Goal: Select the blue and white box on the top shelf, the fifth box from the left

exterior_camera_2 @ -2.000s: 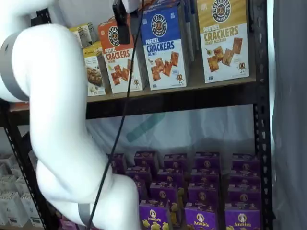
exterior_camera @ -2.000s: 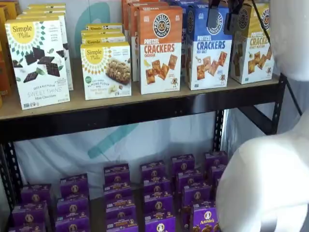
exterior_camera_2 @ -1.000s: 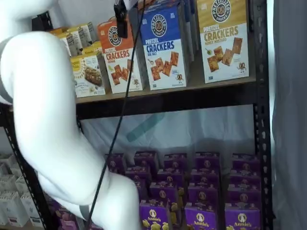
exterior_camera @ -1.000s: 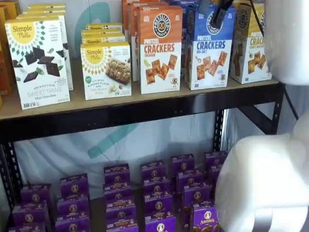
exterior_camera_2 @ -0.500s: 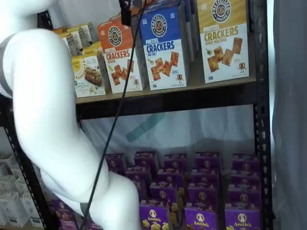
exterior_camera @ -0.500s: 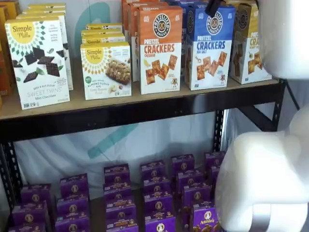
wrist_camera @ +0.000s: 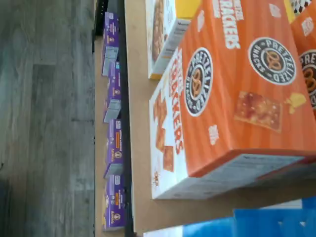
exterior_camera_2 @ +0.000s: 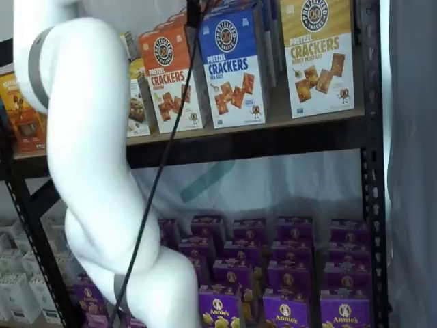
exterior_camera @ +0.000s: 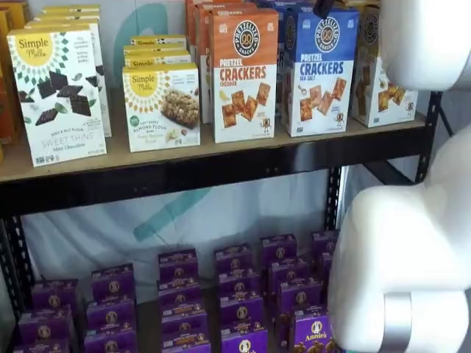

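Observation:
The blue and white box [exterior_camera: 319, 70] stands on the top shelf [exterior_camera: 221, 170], between an orange Cheddar carton [exterior_camera: 244, 73] and a yellow-topped carton [exterior_camera: 386, 77]. It shows in both shelf views [exterior_camera_2: 232, 68]. In the wrist view only a blue strip of it [wrist_camera: 269, 222] shows past the orange carton [wrist_camera: 232, 98]. Of my gripper, only a black finger end shows in a shelf view [exterior_camera: 324, 7], at the view's top edge over the blue box's top. In a shelf view [exterior_camera_2: 193, 12] it shows with a cable beside it. No gap or grip can be made out.
Simple Mills cartons [exterior_camera: 59, 92] stand further left on the shelf. Small purple boxes [exterior_camera: 239, 294] fill the lower level. My white arm [exterior_camera: 412, 243] covers the right of a shelf view and the left of a shelf view [exterior_camera_2: 89, 157]. A black upright [exterior_camera_2: 372, 137] bounds the shelf.
The gripper has risen from in front of the blue box's upper face to the views' top edge. The arm's white links have shifted. No box has moved.

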{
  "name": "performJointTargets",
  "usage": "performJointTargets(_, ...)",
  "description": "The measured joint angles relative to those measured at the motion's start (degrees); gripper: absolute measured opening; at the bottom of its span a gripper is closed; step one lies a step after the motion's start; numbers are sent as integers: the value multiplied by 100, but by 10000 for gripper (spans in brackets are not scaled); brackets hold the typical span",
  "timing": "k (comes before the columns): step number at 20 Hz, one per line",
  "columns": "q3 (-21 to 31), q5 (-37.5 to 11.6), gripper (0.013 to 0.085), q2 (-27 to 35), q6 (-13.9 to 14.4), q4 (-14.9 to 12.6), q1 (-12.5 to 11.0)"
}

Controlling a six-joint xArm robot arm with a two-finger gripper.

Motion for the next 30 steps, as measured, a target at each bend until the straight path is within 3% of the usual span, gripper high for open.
performJointTargets(13,-495,-149,850,725,-79,-331,171)
performJointTargets(24,-1277,687,850,1374,-44,-1046,456)
performJointTargets(30,-1327,807,850,1439,-44,-1302,560)
